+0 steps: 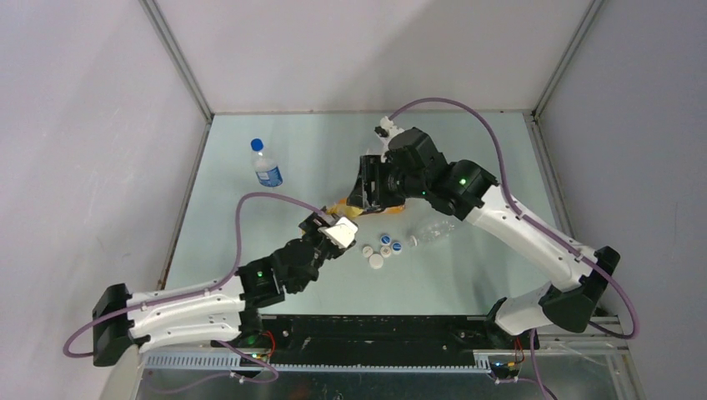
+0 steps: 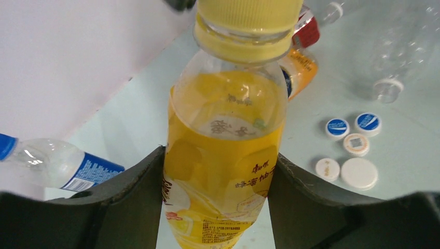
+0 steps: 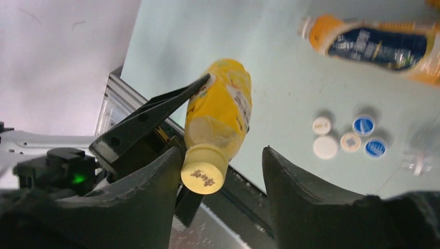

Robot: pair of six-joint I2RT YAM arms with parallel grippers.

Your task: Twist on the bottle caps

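Note:
My left gripper (image 2: 220, 176) is shut on the orange-yellow bottle (image 2: 225, 155) and holds it off the table, neck pointing away from the wrist. A yellow cap (image 2: 244, 26) sits on its neck. My right gripper (image 3: 223, 171) is open just off that cap (image 3: 204, 169): the cap touches neither finger. In the top view the two grippers meet mid-table, left (image 1: 338, 227) and right (image 1: 367, 187). Several loose blue and white caps (image 1: 383, 248) lie on the table to the right of my left gripper.
A clear uncapped bottle (image 1: 433, 231) lies right of the loose caps. A capped clear bottle with blue label (image 1: 265, 164) stands at the far left. An orange bottle with dark-blue label (image 3: 373, 46) lies under the right arm, a gold-and-red-labelled one (image 2: 307, 31) beside it.

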